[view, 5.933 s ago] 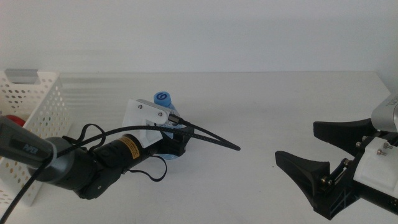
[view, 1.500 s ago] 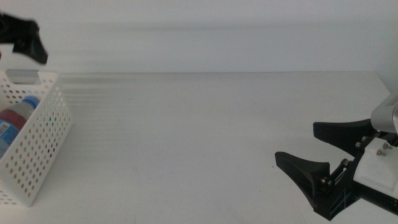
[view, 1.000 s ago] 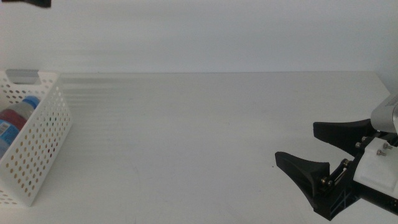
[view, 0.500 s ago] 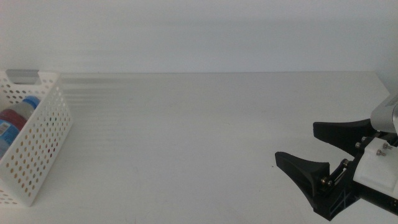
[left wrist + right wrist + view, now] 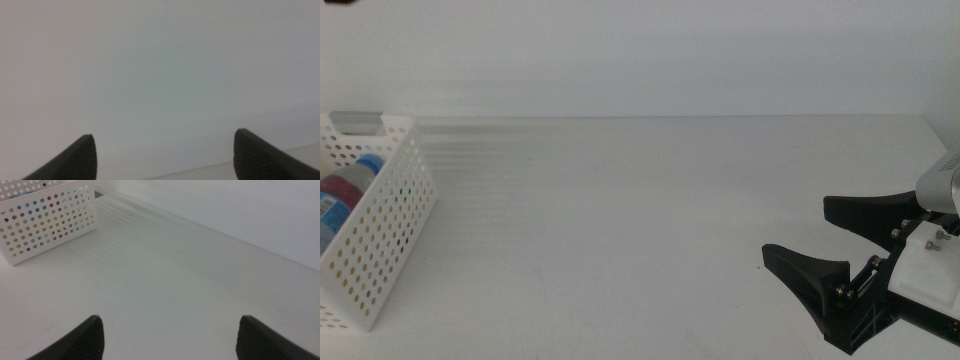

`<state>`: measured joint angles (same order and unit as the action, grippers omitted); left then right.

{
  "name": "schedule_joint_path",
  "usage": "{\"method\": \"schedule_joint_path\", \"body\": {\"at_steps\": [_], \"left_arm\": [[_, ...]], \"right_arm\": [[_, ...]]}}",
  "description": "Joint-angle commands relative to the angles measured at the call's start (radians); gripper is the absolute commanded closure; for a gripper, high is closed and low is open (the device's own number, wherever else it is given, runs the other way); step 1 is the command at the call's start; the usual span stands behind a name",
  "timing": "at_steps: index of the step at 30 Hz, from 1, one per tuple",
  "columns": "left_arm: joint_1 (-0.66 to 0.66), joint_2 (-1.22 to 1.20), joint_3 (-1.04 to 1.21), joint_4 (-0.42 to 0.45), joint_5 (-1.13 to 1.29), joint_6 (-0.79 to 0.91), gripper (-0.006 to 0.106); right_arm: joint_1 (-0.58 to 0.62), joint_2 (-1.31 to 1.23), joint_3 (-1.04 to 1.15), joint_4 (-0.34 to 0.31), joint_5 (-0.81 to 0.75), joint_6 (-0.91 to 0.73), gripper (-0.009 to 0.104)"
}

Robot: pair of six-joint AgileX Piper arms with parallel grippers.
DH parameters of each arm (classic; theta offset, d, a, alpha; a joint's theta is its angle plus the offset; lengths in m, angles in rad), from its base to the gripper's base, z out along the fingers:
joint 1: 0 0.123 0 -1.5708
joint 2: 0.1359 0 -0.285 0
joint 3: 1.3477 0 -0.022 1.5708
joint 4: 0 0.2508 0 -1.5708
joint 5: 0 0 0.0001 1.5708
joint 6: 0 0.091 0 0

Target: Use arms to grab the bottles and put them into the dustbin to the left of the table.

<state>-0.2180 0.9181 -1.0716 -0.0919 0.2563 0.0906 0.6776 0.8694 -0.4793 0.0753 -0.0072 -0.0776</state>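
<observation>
The white dustbin (image 5: 382, 235) with round holes stands at the table's (image 5: 640, 220) left edge. Inside it lie a blue-capped bottle (image 5: 367, 164) and something red with a blue label (image 5: 336, 192), partly hidden by the wall. No bottle stands on the tabletop. My left gripper (image 5: 164, 136) is open with nothing between its jaws, facing a blank wall, and is all but out of the middle view. At the table's front right, my right gripper (image 5: 796, 232) waits open and empty. In the right wrist view the dustbin (image 5: 50, 220) is far beyond the right gripper (image 5: 170, 321).
A plain pale wall runs behind the table's far edge. The table's right edge lies close to the right arm's white wrist housing (image 5: 930, 270).
The left gripper, shut on the blue-capped bottle at mid-table 5.9 s ago, rose above the dustbin and left the middle view. That bottle now lies in the dustbin. The right arm has not moved.
</observation>
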Motion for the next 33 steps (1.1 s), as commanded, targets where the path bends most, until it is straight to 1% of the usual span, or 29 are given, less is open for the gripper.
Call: {"method": "schedule_joint_path", "body": {"at_steps": [1, 10, 17, 21, 24, 28, 31, 33], "left_arm": [[-0.007, -0.027, -0.011, -0.008, -0.078, -0.024, 0.010], [-0.007, -0.126, 0.088, -0.001, -0.082, -0.024, 0.010], [-0.007, -0.149, 0.192, -0.001, -0.084, -0.024, 0.010], [-0.007, -0.171, 0.267, -0.001, -0.084, -0.024, 0.010], [-0.007, -0.212, 0.345, -0.005, -0.101, -0.024, 0.010], [-0.006, -0.300, 0.479, -0.019, -0.161, -0.024, 0.010], [0.012, -0.408, 0.593, -0.019, -0.173, -0.024, 0.010], [0.041, -0.498, 0.666, -0.019, -0.171, -0.024, 0.010]], "right_arm": [[-0.008, -0.008, -0.026, -0.006, -0.071, -0.010, 0.025], [-0.008, -0.008, -0.026, -0.006, -0.071, -0.010, 0.025], [-0.008, -0.009, -0.009, -0.006, -0.072, -0.010, 0.025], [-0.019, -0.073, 0.015, -0.010, -0.062, -0.010, 0.025], [-0.083, -0.142, 0.042, -0.022, -0.070, -0.010, 0.025], [-0.226, -0.269, 0.090, -0.020, -0.071, -0.010, 0.025], [-0.326, -0.372, 0.127, -0.013, -0.072, -0.010, 0.025], [-0.371, -0.435, 0.154, -0.013, -0.073, -0.010, 0.025]]}}
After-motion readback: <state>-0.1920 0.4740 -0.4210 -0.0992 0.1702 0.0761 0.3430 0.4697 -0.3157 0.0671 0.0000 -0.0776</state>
